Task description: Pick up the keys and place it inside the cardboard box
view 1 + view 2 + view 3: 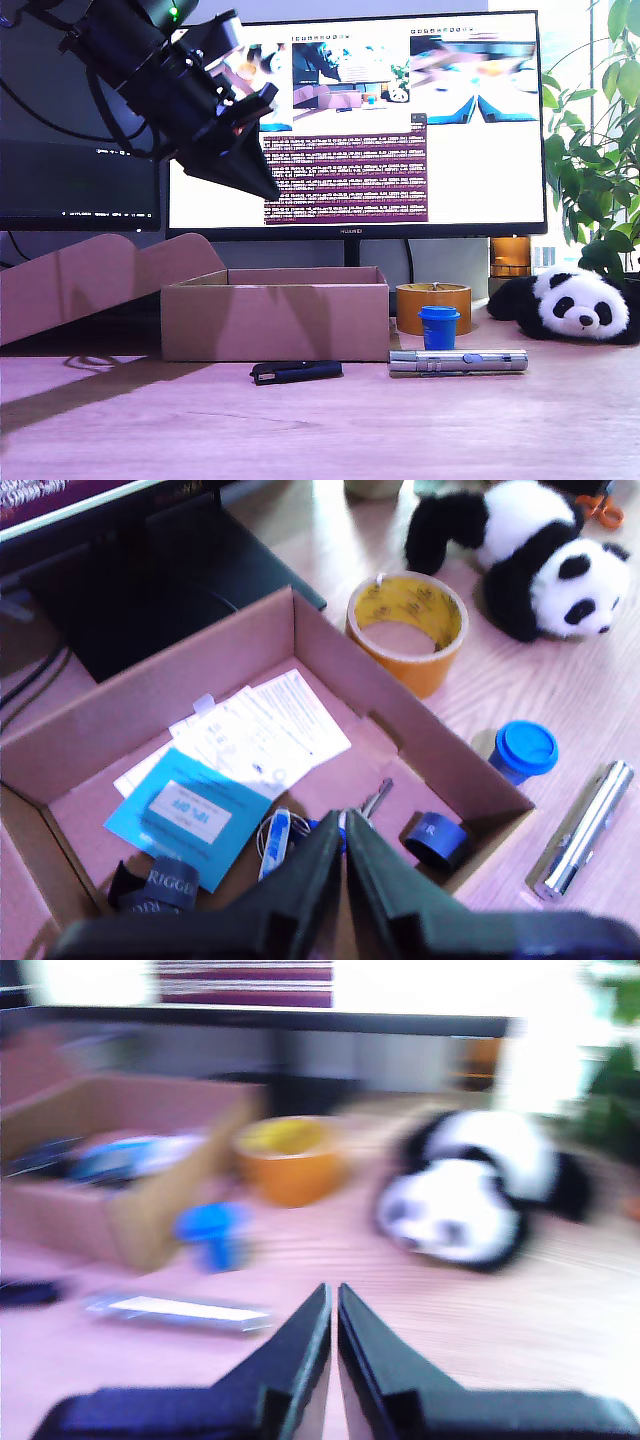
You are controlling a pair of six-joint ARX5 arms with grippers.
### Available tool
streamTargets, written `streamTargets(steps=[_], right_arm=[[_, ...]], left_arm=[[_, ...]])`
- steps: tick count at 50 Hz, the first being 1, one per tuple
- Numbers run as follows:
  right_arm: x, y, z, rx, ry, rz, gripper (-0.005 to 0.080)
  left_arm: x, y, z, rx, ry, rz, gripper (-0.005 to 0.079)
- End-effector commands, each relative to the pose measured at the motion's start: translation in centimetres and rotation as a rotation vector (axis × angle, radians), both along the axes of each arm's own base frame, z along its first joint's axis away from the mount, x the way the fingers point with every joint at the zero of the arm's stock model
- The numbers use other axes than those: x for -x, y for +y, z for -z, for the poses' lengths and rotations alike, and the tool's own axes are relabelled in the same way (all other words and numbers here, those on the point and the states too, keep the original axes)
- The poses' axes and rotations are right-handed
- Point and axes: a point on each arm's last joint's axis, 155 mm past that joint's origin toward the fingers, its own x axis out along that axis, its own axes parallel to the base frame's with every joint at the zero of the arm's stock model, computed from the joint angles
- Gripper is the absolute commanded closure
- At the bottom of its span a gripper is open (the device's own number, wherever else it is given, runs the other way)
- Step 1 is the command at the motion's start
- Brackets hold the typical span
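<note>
The keys [279, 836], a blue-and-white fob with a ring and a silver key, lie on the floor of the open cardboard box [420, 730], partly hidden behind my fingertips in the first wrist view. My first gripper [343, 825] is shut with nothing in it. The exterior view shows it [272, 192] hanging well above the cardboard box [275, 320], whose front wall hides the keys. My second gripper [333, 1295] is shut and empty over the table, in a blurred view with the cardboard box [100, 1210] ahead. That arm is outside the exterior view.
Papers, a blue card [185, 810] and dark rolled straps share the box. Beside it are a tan tape roll [433, 305], a small blue-lidded pot [438, 327], a silver flashlight [458, 362], a black stick-like gadget [296, 372] and a toy panda [570, 305]. A monitor [350, 120] stands behind.
</note>
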Motion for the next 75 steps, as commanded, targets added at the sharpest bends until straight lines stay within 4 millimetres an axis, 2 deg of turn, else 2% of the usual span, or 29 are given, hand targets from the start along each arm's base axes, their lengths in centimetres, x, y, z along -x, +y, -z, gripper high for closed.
streamTargets(steps=[1,9,17,35,48,62,75], right_arm=[[-0.2,-0.6,0.5,-0.020,0.014,0.019,0.0764],[-0.6,-2.2,0.2,-0.061,0.006,0.071,0.0764],[-0.8,-3.6,-0.2,-0.067,-0.010,0.129,0.0765],[-0.6,-3.5,0.8,-0.112,0.037,0.134,0.0765],[-0.1,-3.5,2.5,-0.102,0.105,0.133,0.0765],[0.6,-3.5,4.4,-0.088,0.185,0.138,0.0765],[0.6,-3.5,4.4,-0.088,0.184,0.138,0.0765]], left_arm=[[1.1,0.7,-0.2,0.002,-0.007,-0.005,0.0764],[2.2,2.6,-0.2,0.010,-0.040,-0.037,0.0764],[3.2,5.9,0.2,0.036,-0.065,-0.111,0.0764],[5.3,14.2,0.4,0.096,-0.172,-0.350,0.0764],[7.7,18.8,1.3,0.117,-0.216,-0.480,0.0764],[10.2,22.1,2.3,0.171,-0.267,-0.599,0.0764],[12.1,22.2,2.6,0.227,-0.271,-0.618,0.0764]])
